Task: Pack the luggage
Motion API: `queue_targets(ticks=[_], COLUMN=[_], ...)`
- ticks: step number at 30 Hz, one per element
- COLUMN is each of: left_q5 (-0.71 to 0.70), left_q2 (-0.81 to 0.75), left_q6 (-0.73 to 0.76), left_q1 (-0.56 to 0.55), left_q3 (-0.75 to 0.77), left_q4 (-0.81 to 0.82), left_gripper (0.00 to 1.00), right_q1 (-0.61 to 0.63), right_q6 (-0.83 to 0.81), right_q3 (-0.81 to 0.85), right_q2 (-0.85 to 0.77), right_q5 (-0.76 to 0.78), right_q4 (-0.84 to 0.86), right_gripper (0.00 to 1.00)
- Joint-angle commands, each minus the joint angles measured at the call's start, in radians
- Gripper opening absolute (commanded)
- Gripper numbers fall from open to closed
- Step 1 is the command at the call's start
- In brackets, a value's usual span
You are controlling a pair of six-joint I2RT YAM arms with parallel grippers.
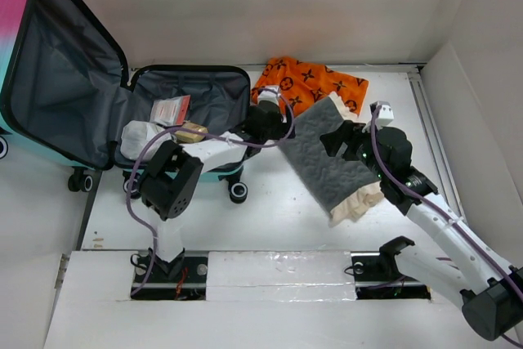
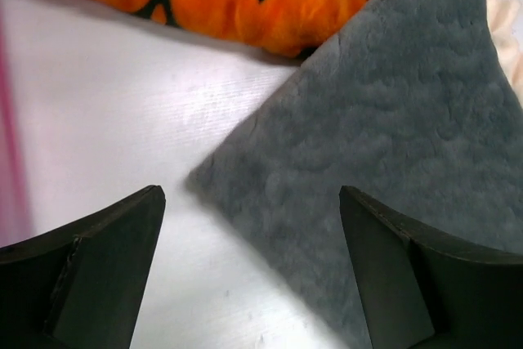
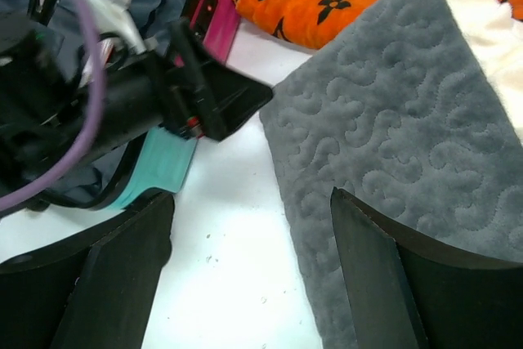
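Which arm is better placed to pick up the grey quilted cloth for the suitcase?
Probably left: the left claw, open, straddles the grey cloth's corner, and that arm lies nearest the luggage.

Place: a robot lab bench, not a lived-in room.
Walls: plain white panels (image 1: 245, 6) box in the back and right side.
Table: white top (image 1: 270, 210) with a raised strip at the near edge.
Arms: left arm (image 1: 172, 181) and right arm (image 1: 433, 214) bolted into that strip, with purple cables (image 1: 143, 161) trailing loose.
Props: an open suitcase (image 1: 57, 79), an orange cloth (image 1: 310, 81) and a grey cloth (image 1: 327, 153), all set on the table.
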Motion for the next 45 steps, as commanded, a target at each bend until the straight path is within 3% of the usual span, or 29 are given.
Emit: queue_targets(ticks=[1,8,14,21,30,35,36,39,45], left_q5=[-0.022,0.104,0.115,0.103,0.133,0.101,0.083,0.058,0.070], left_q2=[-0.155,-0.243,-0.228,-0.076,0.050,0.068,0.068,0.068,0.041], left_q6=[-0.048,-0.228,-0.495,-0.644,-0.727,-0.727,-0.716,-0.695,-0.623], left_q1=[-0.002,-0.096,-0.157,-0.166,-0.166,-0.166,-0.166,-0.157,-0.117], left_q3=[-0.100,-0.304,-0.395,-0.249,-0.215,-0.226,-0.226,-0.246,-0.341], left_q4=[0.011,0.043,0.148,0.016,0.097,0.145,0.158,0.189,0.348], left_gripper=[0.85,0.79,0.76,0.68,0.66,0.52,0.45,0.39,0.13], right_q1=[0.010,0.010,0.010,0.019,0.039,0.039,0.039,0.039,0.048], right_q6=[-0.003,-0.012,-0.012,-0.012,-0.003,-0.003,-0.003,-0.003,-0.003], right_q3=[0.005,0.005,0.009,0.019,0.009,0.009,0.009,0.022,0.049], right_q2=[-0.008,-0.008,-0.057,-0.077,-0.106,-0.117,-0.117,-0.131,-0.189], right_q5=[0.021,0.030,0.041,0.022,0.022,0.022,0.008,-0.024,-0.033], right_q4=[0.050,0.050,0.027,0.005,0.005,0.015,0.015,0.015,-0.005], right_gripper=[0.83,0.83,0.83,0.83,0.83,0.83,0.83,0.83,0.83])
